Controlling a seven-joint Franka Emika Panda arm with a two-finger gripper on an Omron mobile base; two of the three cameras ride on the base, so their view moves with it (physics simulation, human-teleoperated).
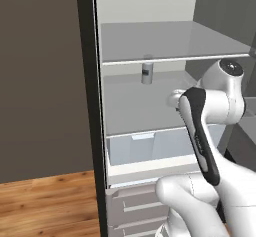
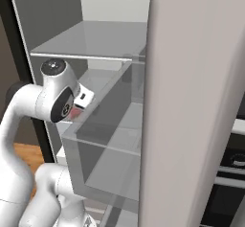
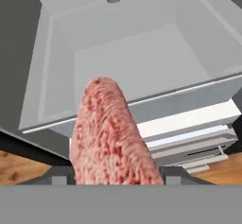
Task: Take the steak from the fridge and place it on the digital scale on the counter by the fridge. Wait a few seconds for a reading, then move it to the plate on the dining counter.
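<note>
The steak [image 3: 111, 133], a pinkish-red slab of raw meat, stands up large between my gripper's [image 3: 113, 176] jaws and hides most of them. It hangs in the air at the fridge's middle shelf. From the right base view a bit of the steak [image 2: 75, 112] peeks out under my gripper [image 2: 79, 105], just in front of the fridge shelves. The hand [image 1: 175, 99] shows in the left base view at mid-shelf height inside the open fridge [image 1: 88, 81], mostly behind the arm.
A small grey can [image 1: 147, 73] stands on the fridge shelf behind the hand. A glass shelf [image 1: 170, 43] spans above it. The open fridge door [image 2: 191, 101] stands close on the right. Wooden floor [image 1: 45, 201] lies lower left.
</note>
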